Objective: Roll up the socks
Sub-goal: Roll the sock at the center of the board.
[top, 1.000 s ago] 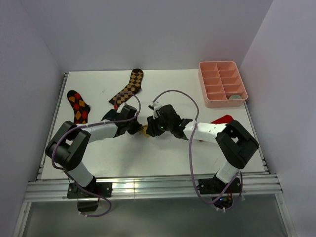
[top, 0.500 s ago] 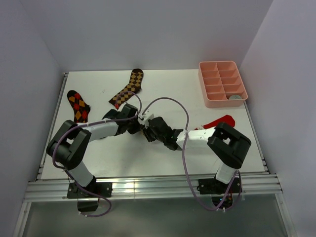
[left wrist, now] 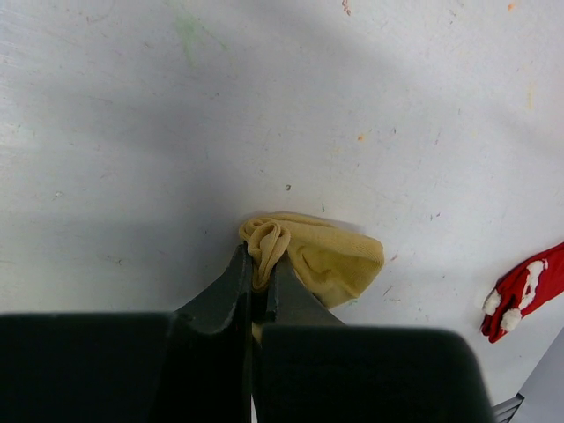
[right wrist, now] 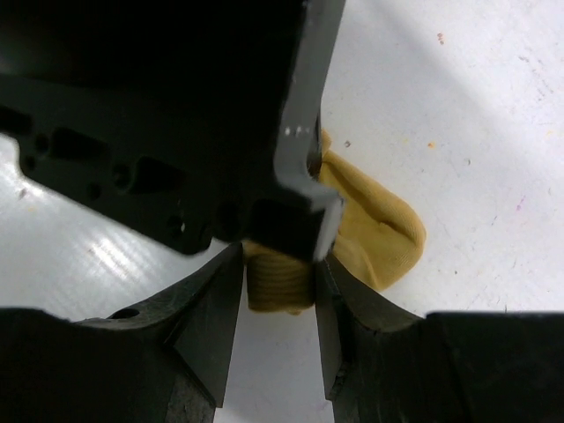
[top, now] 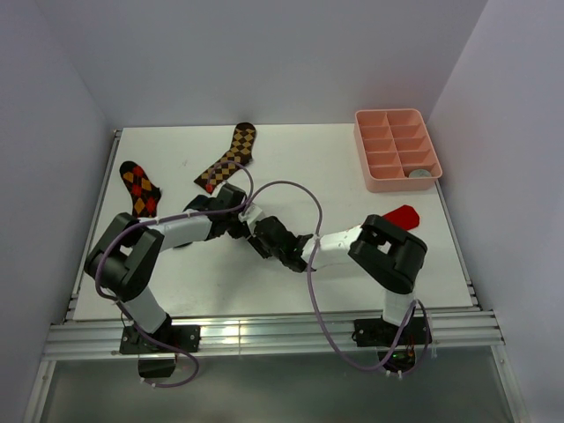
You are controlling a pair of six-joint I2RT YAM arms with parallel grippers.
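A mustard yellow sock point(left wrist: 328, 258) lies on the white table, one end bunched into a small roll. My left gripper point(left wrist: 262, 262) is shut on that bunched end. In the right wrist view the sock point(right wrist: 377, 231) runs under the left gripper's finger point(right wrist: 300, 132), and its rolled end sits between the jaws of my right gripper point(right wrist: 280, 275), filling the gap and touching both fingers. From above, the two grippers point(top: 249, 231) point(top: 263, 240) meet at mid-table and hide the sock.
A red sock with white trim point(top: 404, 214) point(left wrist: 529, 286) lies to the right, partly under the right arm. Two long checkered socks point(top: 231, 156) point(top: 141, 188) lie at the back left. A pink compartment tray point(top: 397, 185) stands at the back right.
The right gripper has turned and come down at the sock, its arm folding in toward mid-table. The left gripper has stayed where it was, still shut on the sock.
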